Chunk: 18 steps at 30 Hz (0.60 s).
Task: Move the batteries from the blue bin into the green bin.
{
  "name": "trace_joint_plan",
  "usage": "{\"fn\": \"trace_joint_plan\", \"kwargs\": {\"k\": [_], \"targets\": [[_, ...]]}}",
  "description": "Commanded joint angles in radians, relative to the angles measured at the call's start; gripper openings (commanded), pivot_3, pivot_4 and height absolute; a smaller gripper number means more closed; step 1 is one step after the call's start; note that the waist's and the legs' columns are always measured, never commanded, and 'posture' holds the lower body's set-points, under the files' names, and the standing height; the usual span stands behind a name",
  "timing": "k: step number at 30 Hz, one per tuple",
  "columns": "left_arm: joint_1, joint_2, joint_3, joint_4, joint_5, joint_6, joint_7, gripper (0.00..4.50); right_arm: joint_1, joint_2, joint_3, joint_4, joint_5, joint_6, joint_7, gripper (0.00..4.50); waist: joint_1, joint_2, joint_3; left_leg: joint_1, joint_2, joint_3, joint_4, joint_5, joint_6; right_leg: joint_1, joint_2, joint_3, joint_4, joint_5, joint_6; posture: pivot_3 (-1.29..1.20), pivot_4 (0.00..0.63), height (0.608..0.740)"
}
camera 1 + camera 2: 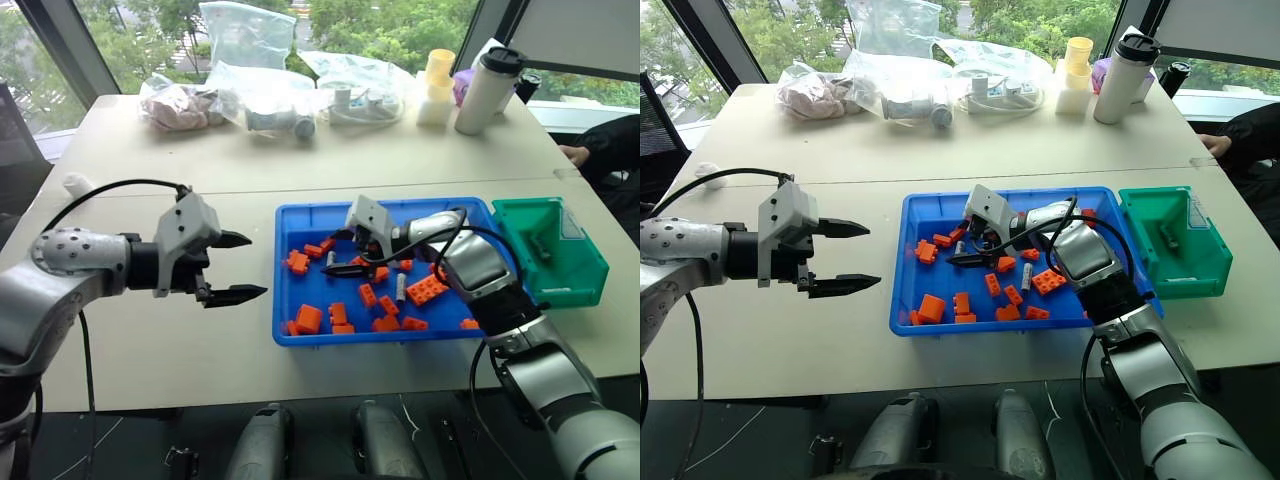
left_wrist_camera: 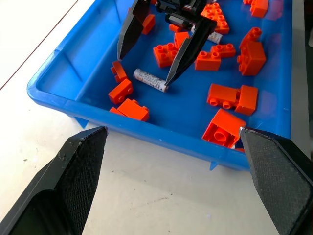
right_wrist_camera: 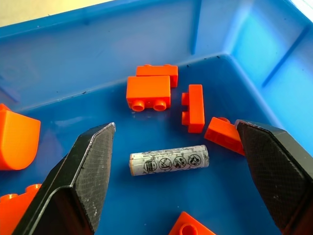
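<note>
The blue bin lies on the table, strewn with orange bricks. My right gripper is low inside its left half, open, with its fingers either side of a silver battery that lies flat on the bin floor and is not gripped. A second battery rests among the bricks nearer the middle. The green bin stands against the blue bin's right end, with a battery inside it. Over the bare table left of the blue bin, my left gripper hangs open and empty.
Clear plastic bags, a white tumbler and a yellow cup line the table's far side. A person's hand rests at the right edge. Loose bricks lie close around the battery.
</note>
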<state>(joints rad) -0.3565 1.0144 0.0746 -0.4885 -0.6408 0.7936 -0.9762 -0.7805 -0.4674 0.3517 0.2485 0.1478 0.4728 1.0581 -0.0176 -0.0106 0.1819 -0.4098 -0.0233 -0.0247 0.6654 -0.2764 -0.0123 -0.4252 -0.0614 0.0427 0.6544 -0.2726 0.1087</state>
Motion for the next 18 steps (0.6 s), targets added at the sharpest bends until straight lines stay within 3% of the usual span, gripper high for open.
{"fn": "trace_joint_plan", "kwargs": {"k": [1, 15, 18], "targets": [[0.000, 0.012, 0.028, -0.013, 0.006, -0.019, -0.005, 4.50, -0.006, 0.006, 0.004, 0.007, -0.017, -0.038, 0.024, 4.05, 0.000, 0.000, 0.000, 0.000, 0.000, 0.000, 0.000, 0.000, 0.000, 0.000, 0.000, 0.000, 0.000, 0.000, 0.000, 0.00, 0.150, 0.740], [-0.009, 0.004, 0.019, -0.012, 0.012, -0.021, 0.000, 4.50, 0.001, 0.030, 0.044, 0.100, -0.120, -0.143, 0.035, 4.05, -0.001, 0.000, 0.000, 0.000, 0.000, 0.000, 0.000, 0.000, 0.000, 0.000, 0.000, 0.000, 0.001, 0.000, 0.000, 0.00, 0.150, 0.740], [-0.009, 0.002, 0.018, -0.014, 0.013, -0.022, 0.001, 4.50, -0.003, 0.042, 0.039, 0.116, -0.133, -0.152, 0.029, 3.20, -0.002, 0.000, 0.000, 0.000, 0.000, 0.000, 0.000, 0.000, 0.000, 0.000, 0.001, 0.000, 0.001, 0.000, 0.000, 0.00, 0.150, 0.740]]}}
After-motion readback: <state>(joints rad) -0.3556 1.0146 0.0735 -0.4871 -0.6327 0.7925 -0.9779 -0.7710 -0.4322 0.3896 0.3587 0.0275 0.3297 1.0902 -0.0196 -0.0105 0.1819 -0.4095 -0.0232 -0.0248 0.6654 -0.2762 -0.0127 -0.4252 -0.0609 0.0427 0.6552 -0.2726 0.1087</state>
